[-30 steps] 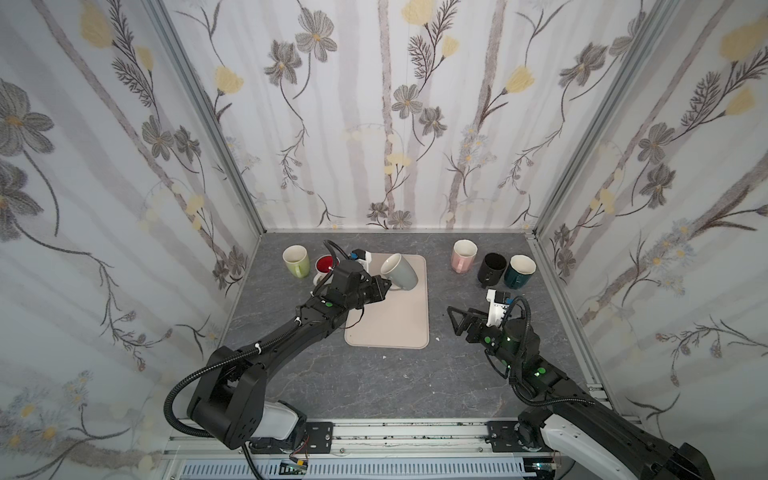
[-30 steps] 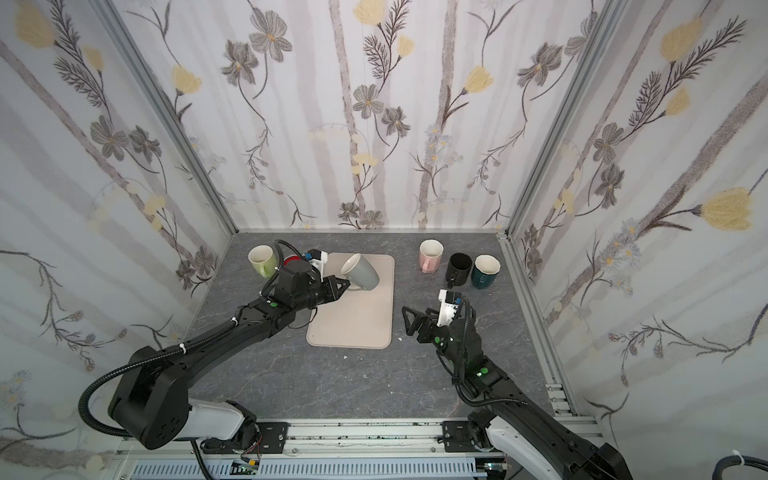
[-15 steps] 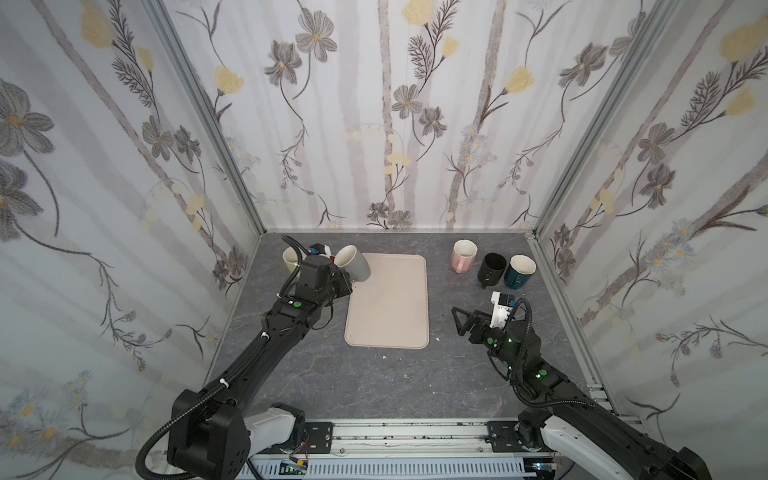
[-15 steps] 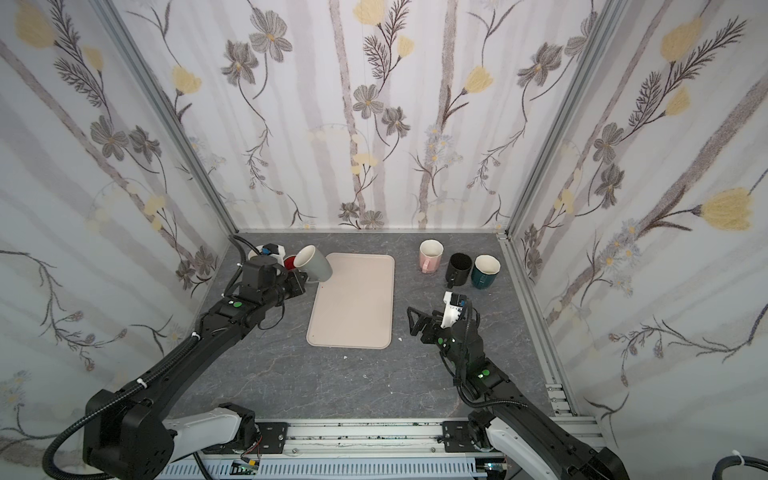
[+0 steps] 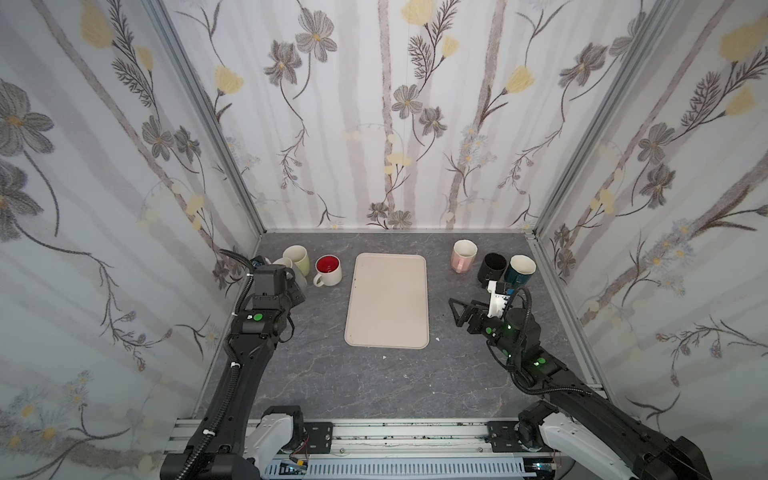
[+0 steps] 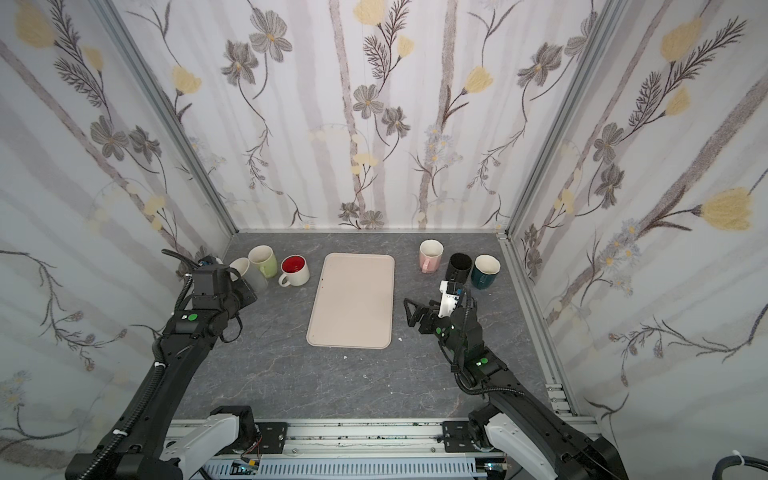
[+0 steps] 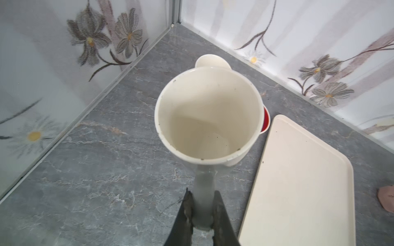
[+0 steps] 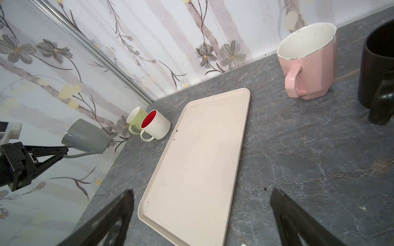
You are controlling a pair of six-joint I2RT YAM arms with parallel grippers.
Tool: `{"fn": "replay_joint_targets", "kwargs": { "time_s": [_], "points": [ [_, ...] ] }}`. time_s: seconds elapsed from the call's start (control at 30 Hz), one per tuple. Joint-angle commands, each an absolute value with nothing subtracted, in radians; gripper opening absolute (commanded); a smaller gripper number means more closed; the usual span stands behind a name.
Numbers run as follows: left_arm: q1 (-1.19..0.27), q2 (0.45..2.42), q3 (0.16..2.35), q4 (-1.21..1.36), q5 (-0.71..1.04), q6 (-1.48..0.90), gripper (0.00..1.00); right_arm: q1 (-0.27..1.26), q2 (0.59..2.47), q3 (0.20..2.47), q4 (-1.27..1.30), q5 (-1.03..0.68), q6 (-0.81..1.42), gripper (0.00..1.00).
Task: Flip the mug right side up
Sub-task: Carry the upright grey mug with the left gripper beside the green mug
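Grey mug: a grey ceramic mug with a cream inside (image 7: 209, 115) is held off the dark marbled tabletop (image 5: 374, 382) at the far left. It is tilted, with its mouth toward the left wrist camera.
Left gripper: the left gripper (image 7: 202, 192) is pinched narrow on the mug's grey handle.
Right gripper: the right gripper (image 8: 202, 190) has its jaws spread wide and holds nothing. It is near the right edge of the tray.
Tray: a beige rectangular plastic tray (image 5: 388, 299) lies flat at the centre.
Left neighbours: a pale green mug (image 5: 300, 259) and a white mug with a red inside (image 5: 328, 270) stand upright just beside the grey mug.
Far right: a pink mug (image 5: 462, 257), a black mug (image 5: 491, 268) and a teal mug (image 5: 519, 270) stand upright in a row.
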State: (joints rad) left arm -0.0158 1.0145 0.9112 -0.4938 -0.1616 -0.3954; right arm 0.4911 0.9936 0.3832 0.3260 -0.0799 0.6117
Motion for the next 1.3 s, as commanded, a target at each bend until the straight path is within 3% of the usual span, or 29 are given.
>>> {"fn": "replay_joint_targets", "kwargs": {
  "time_s": [0.0, 0.2, 0.4, 0.73, 1.03, 1.27],
  "points": [
    [0.017, 1.017, 0.905, -0.45, -0.223, -0.368, 0.0, 0.486, 0.956, 0.368, 0.35, -0.094, 0.598, 1.0],
    [0.11, 1.08, 0.884, -0.387, -0.163, -0.384, 0.0, 0.467, 0.833, 0.312, 0.288, -0.072, 0.597, 1.0],
    [0.136, 1.142, 0.871, -0.312, -0.211, -0.387, 0.0, 0.459, 0.698, 0.246, 0.271, -0.063, 0.609, 1.0],
    [0.181, 1.425, 1.002, -0.15, -0.258, -0.319, 0.0, 0.453, 0.581, 0.197, 0.198, -0.01, 0.626, 1.0],
    [0.181, 1.691, 1.184, -0.174, -0.273, -0.273, 0.0, 0.446, 0.566, 0.19, 0.164, 0.025, 0.625, 1.0],
    [0.181, 1.738, 1.175, -0.123, -0.27, -0.256, 0.0, 0.443, 0.573, 0.19, 0.162, 0.061, 0.623, 1.0]
  ]
}}
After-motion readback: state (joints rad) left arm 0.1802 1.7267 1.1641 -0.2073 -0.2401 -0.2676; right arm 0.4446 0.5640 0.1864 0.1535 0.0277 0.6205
